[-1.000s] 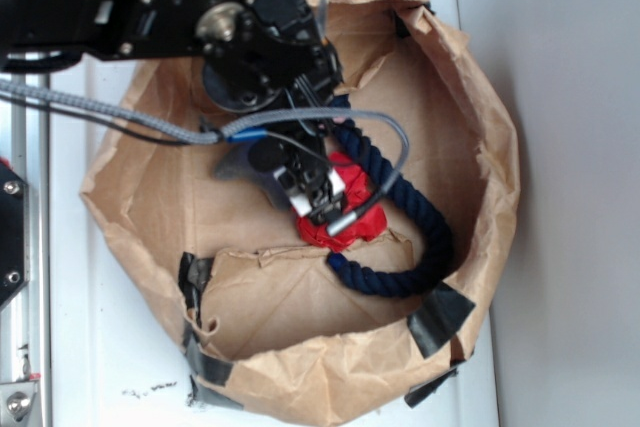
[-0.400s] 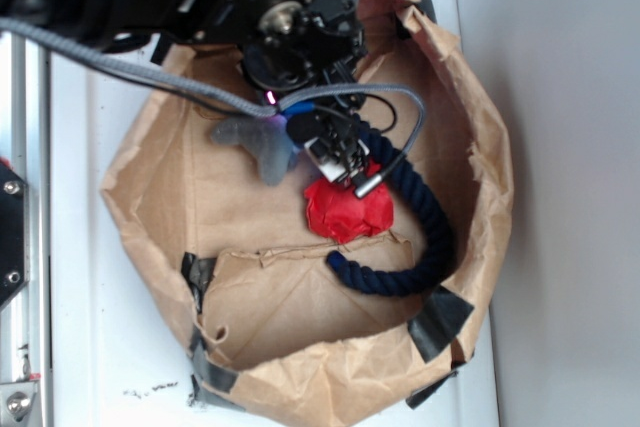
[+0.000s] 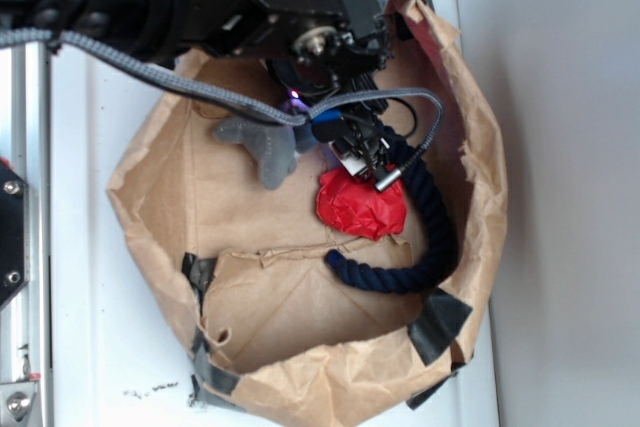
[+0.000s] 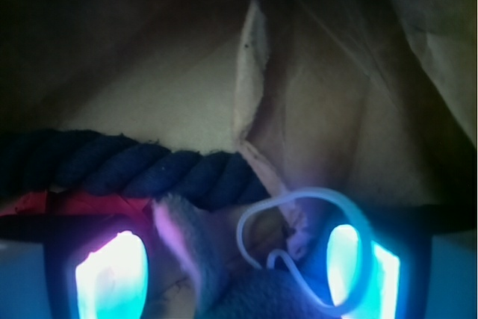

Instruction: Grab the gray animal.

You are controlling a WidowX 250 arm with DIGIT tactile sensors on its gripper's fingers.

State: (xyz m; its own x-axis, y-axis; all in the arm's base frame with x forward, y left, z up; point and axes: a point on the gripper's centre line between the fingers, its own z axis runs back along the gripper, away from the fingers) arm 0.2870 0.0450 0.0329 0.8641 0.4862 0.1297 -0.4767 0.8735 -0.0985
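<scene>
The gray animal (image 3: 258, 143) lies on the floor of a brown paper bag (image 3: 160, 197), its body curving down to the left of the red wad (image 3: 362, 205). My gripper (image 3: 358, 154) hangs just right of it, over the upper end of the navy rope (image 3: 425, 222). In the wrist view the animal's gray plush (image 4: 254, 289) and a pink-lined ear (image 4: 175, 233) sit low between my two glowing fingers (image 4: 112, 274), which stand wide apart and open. The rope (image 4: 149, 169) runs across just beyond, with a strip of red wad (image 4: 67, 203) at the left.
The bag's crumpled walls (image 3: 480, 147) rise all around, patched with black tape (image 3: 438, 319). A folded paper flap (image 3: 300, 297) covers the near part of the floor. A thin cable loop (image 4: 299, 207) hangs between the fingers. White table (image 3: 80, 347) surrounds the bag.
My arm has moved up and right in the exterior view, off the red wad, which now shows whole. The gray animal and the bag's left wall have shifted slightly.
</scene>
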